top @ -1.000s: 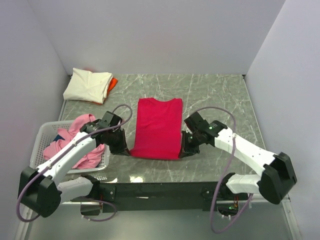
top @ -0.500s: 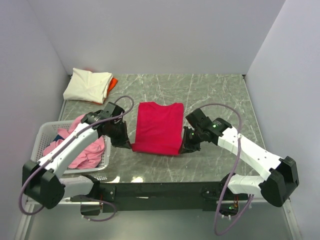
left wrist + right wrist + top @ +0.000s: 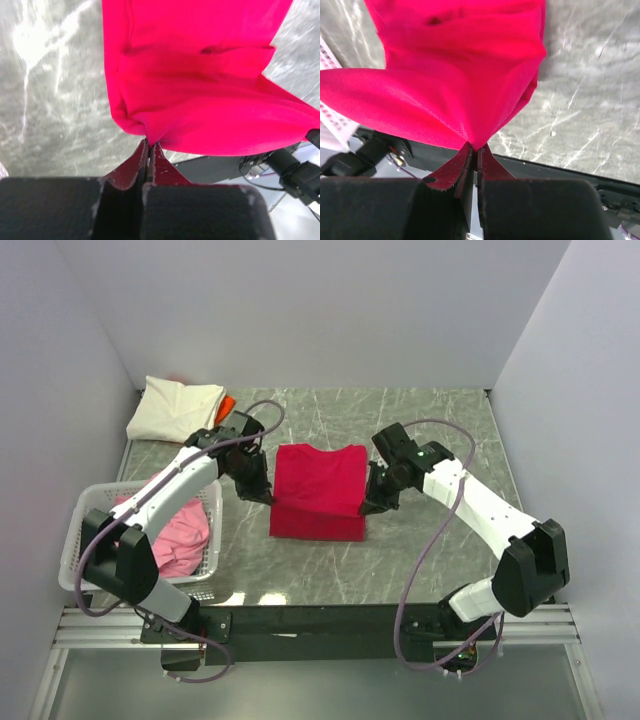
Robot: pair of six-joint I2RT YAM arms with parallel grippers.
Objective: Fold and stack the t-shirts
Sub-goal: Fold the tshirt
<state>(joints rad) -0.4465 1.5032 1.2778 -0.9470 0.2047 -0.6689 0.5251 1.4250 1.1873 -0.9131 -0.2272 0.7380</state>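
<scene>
Top view: the red t-shirt [image 3: 318, 480] is in the middle of the worktop [image 3: 440, 440], long axis running from the near edge to the far wall. The collar end lies flat on the far side. The near hem is raised off the surface, with a band of cloth hanging below it. The left fingers [image 3: 264, 494] are at the hem's left corner and the right fingers [image 3: 371, 504] at its right corner, level with each other. The collar end lies straight ahead of both, so neither arm is nearer. Both arms reach well out over the worktop, elbows outward and wrists turned in toward the shirt. A folded cream t-shirt [image 3: 175, 410] sits in the far left corner on an orange t-shirt [image 3: 227, 403]. The pink t-shirts [image 3: 180, 540] are in the basket [image 3: 82, 525] at the left.

Left wrist view: the fingers are pinched fully together on a bunched corner of red cloth, which drapes away from them over the worktop.

Right wrist view: the fingers are likewise closed tight on the opposite corner, the cloth spreading out beyond the tips.

Judgement: this is a half fold in progress. The hem needs carrying evenly toward the collar, both corners kept level, or the fold will skew
</scene>
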